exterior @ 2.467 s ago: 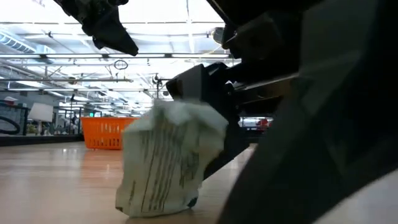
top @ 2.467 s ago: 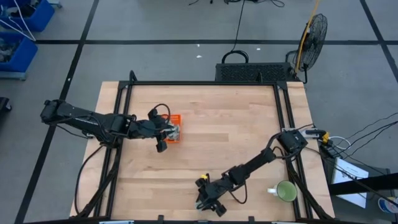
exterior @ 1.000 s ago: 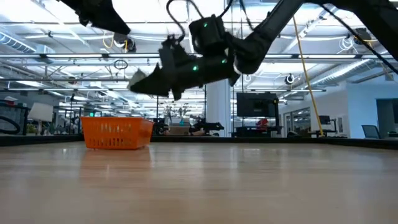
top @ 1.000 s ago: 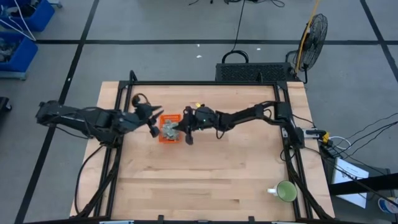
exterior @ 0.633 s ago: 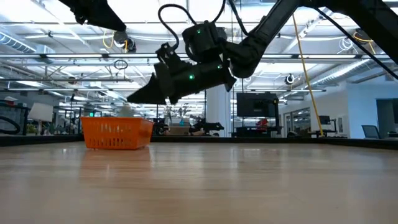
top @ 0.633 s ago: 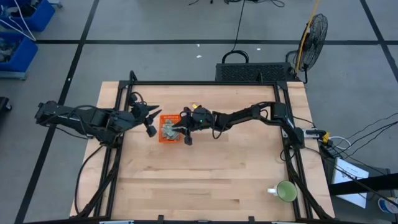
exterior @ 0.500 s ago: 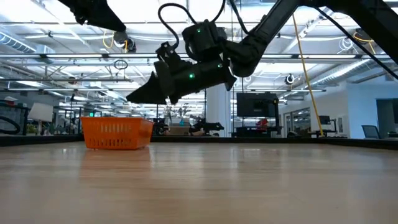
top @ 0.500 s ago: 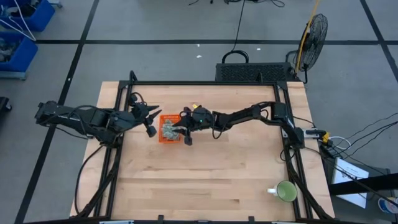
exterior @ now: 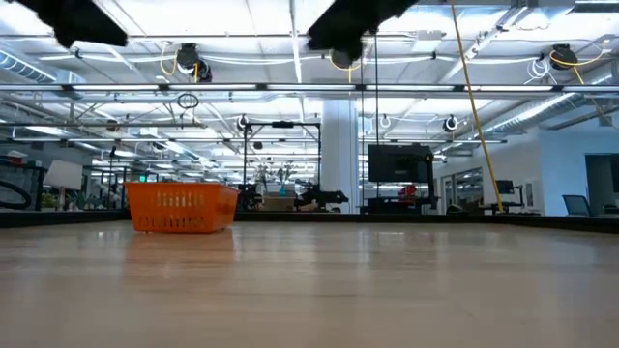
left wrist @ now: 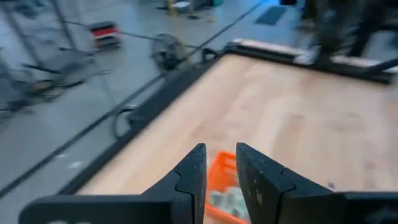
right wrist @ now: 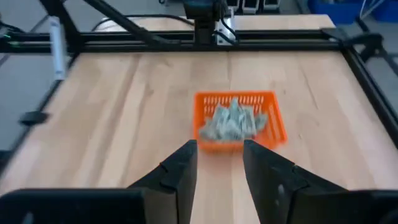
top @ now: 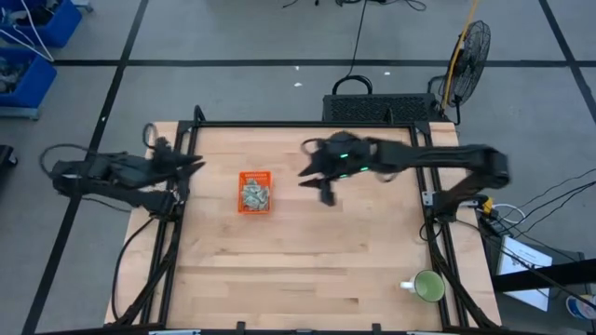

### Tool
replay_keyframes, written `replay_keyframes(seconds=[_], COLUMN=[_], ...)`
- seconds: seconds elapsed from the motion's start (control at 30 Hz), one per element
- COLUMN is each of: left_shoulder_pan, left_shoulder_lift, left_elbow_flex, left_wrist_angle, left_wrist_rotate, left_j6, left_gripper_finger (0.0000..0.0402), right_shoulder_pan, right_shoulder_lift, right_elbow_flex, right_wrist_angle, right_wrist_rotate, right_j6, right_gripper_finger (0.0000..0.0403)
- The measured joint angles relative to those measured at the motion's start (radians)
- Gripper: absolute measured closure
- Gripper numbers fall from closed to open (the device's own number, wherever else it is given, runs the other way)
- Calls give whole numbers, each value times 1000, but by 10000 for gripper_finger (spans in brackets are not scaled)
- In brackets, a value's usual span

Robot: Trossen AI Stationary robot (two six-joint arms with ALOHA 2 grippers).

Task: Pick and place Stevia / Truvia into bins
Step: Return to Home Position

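Orange bin (top: 256,175) is recorded standing flat on the wooden table (top: 354,261), in the left half and nearer the far edge, the edge with the fan (top: 472,45) beyond it, than the near edge. The Stevia sachets (top: 255,194) are seen heaped inside the bin, pale green and white, overlapping one another. An exact count cannot be made.

Left gripper (top: 193,166) is held just inside the left edge of the table, above the black frame rail and apart from the bin. In the left wrist view its fingers (left wrist: 191,180) are parted by a narrow gap. Nothing is gripped, and the bin with its sachets shows through the gap.

Right gripper (top: 312,181) is held above the middle of the table toward the far edge, to the right of the bin and apart from it. In the right wrist view its fingers (right wrist: 268,177) are parted a little wider, and nothing is held between them. The bin is seen ahead with the sachets piled in it.

A green mug (top: 429,287) is noted near the near right corner, well apart from the bin.
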Motion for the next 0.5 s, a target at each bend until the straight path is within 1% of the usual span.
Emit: replay_keyframes(seconds=[0.1, 0.2, 0.27, 0.33, 0.37, 0.5], left_shoulder_pan=[0, 0, 0, 0, 0, 0], left_shoulder_lift=[-100, -176, -212, -246, -261, -279], left_elbow_flex=[0, -4, -29, -82, -117, -282], left_wrist_angle=[-19, 11, 60, 153, 212, 427], left_wrist_rotate=[115, 246, 302, 311, 311, 323], left_j6=[-10, 8, 41, 85, 108, 154], left_gripper_finger=[309, 309, 309, 309, 309, 309], right_shoulder_pan=[0, 13, 25, 37, 42, 59], right_shoulder_lift=[-128, -253, -339, -434, -484, -682], right_elbow_flex=[-3, -58, -117, -207, -269, -564], right_wrist_angle=[-182, -240, -221, -208, -174, 72], right_wrist_rotate=[0, 1, 0, 2, 5, 5], right_j6=[67, 160, 166, 165, 168, 174], right_gripper_finger=[278, 277, 277, 277, 277, 277])
